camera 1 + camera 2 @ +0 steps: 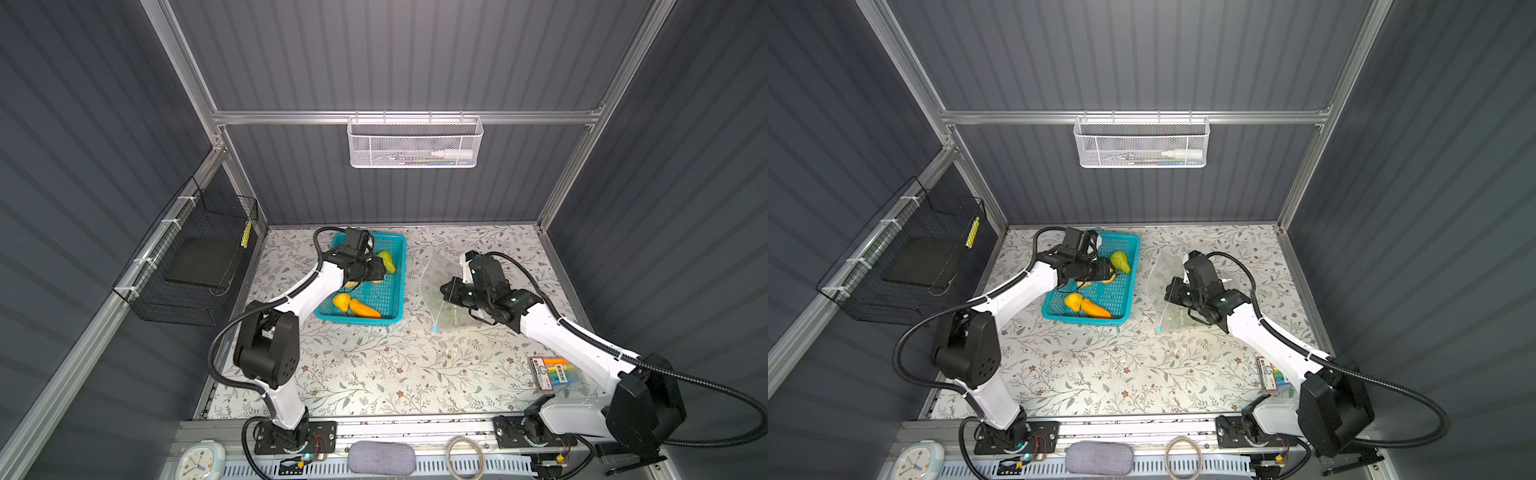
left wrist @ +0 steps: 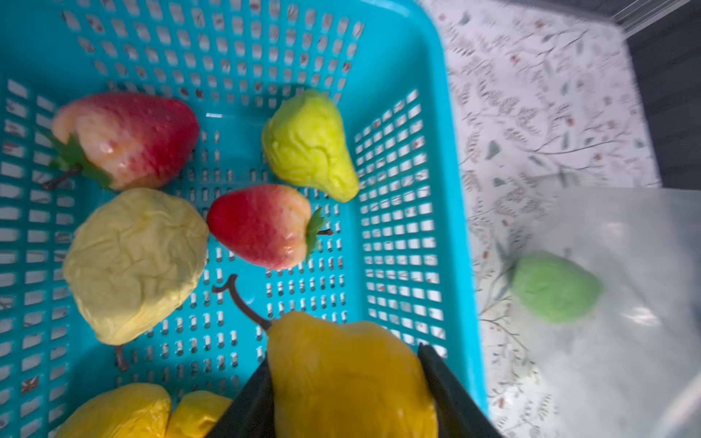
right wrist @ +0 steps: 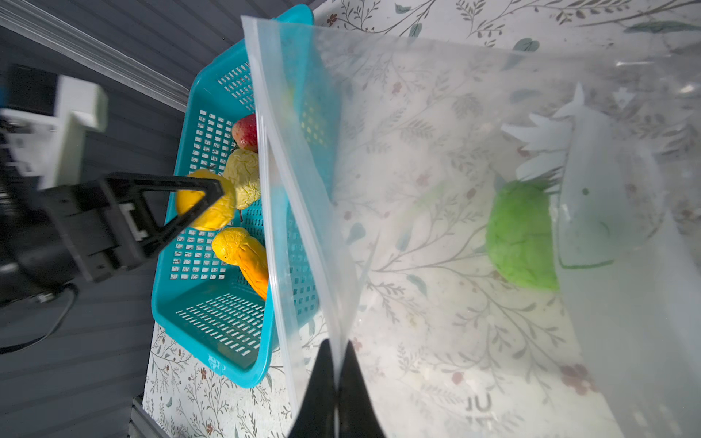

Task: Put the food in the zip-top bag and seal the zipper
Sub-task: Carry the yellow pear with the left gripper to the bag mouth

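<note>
Floral-patterned surface [image 1: 374,374] with teal basket [image 1: 402,282] beside the zip-top bag [image 3: 436,189]: left end effector [image 2: 346,373] pinches a stemmed yellow toy fruit [image 2: 341,349] over the basket, while the right end effector [image 3: 337,352], pressed together on the bag's upper lip, evidently props its mouth open, one green toy fruit [image 3: 519,235] already inside.

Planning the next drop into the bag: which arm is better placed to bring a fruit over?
Left, likely. The left pincer grips a yellow-orange fruit at the teal basket, beside the zip-top bag; the right pincer is shut on the bag's edge, holding its mouth up.
</note>
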Controlling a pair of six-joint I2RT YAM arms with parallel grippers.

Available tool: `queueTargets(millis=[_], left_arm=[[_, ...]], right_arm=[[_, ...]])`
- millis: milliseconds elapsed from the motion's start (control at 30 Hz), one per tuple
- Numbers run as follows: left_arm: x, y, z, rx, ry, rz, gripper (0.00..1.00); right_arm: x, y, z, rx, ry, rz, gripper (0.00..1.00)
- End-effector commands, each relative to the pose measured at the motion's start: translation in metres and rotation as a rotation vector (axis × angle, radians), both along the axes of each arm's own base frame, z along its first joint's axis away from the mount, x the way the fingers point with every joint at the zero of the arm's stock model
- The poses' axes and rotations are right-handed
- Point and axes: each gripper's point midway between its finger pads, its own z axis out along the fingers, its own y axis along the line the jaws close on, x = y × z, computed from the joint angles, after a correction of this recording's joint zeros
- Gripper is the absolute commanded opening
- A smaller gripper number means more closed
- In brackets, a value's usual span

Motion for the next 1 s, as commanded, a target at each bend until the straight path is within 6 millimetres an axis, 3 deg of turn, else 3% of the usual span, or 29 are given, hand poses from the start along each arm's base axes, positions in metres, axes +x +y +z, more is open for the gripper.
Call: queueTargets(millis=[0, 133, 267, 400, 567, 733, 967], left_arm=[[-0.012, -0.015, 0.030, -0.154, -0.035, -0.032, 0.55], [-0.020, -0.027, 0.067, -0.324, -0.098, -0.023, 0.55], [-0.027, -0.038, 0.091, -0.451, -0.141, -0.012, 0.55], [-0.045, -0.067, 0.108, -0.575, -0.149, -0.080, 0.55], [-0.059, -0.096, 0.110, -0.600, -0.151, -0.127, 0.56], [-0.062, -0.109, 0.100, -0.607, -0.128, -0.142, 0.56], [-0.058, -0.103, 0.071, -0.551, -0.111, -0.065, 0.56]], right_arm=[[0.005, 0.001, 0.008, 0.016, -0.014, -0.007, 0.00], [0.005, 0.005, 0.010, 0.051, -0.011, -0.005, 0.00], [0.006, 0.015, 0.011, 0.128, 0.004, -0.001, 0.00], [0.009, 0.024, 0.015, 0.178, 0.009, 0.004, 0.00], [0.013, 0.033, 0.025, 0.209, -0.010, 0.018, 0.00], [0.013, 0.039, 0.036, 0.256, -0.026, 0.033, 0.00], [0.007, 0.034, 0.045, 0.271, -0.057, 0.035, 0.00]])
